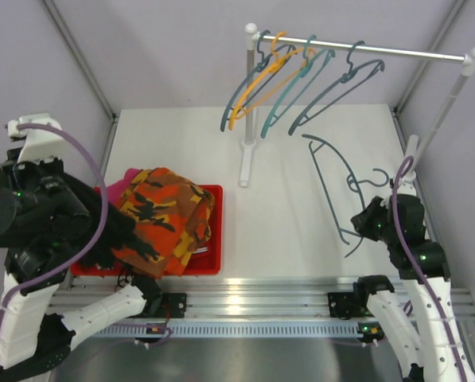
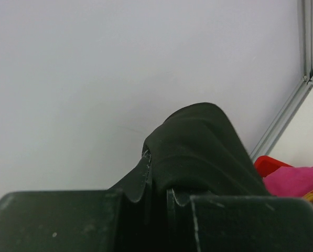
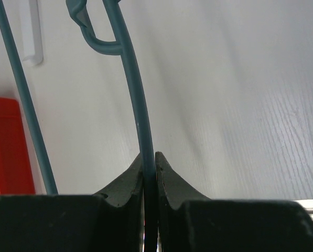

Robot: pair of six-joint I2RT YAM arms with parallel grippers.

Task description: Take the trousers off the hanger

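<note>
Left gripper (image 2: 157, 195) clenched on a fold of the plain black soft cloth trousers (image 2: 198, 142) at the red plastic bin's (image 1: 215, 208) left end, probably to drop them beside the orange camouflage pair (image 1: 161, 215). Right gripper (image 3: 150, 165) pinches the bare teal wire hanger (image 3: 139, 110) near the white table (image 1: 285, 231), seemingly to steady it.

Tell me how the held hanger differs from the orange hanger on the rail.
The held hanger is grey-blue, while the orange hanger is bright orange. The held hanger is up above the table; the orange hanger hangs from the rail. The right gripper pinches the held hanger; nothing touches the orange hanger. Both are bare.
</note>
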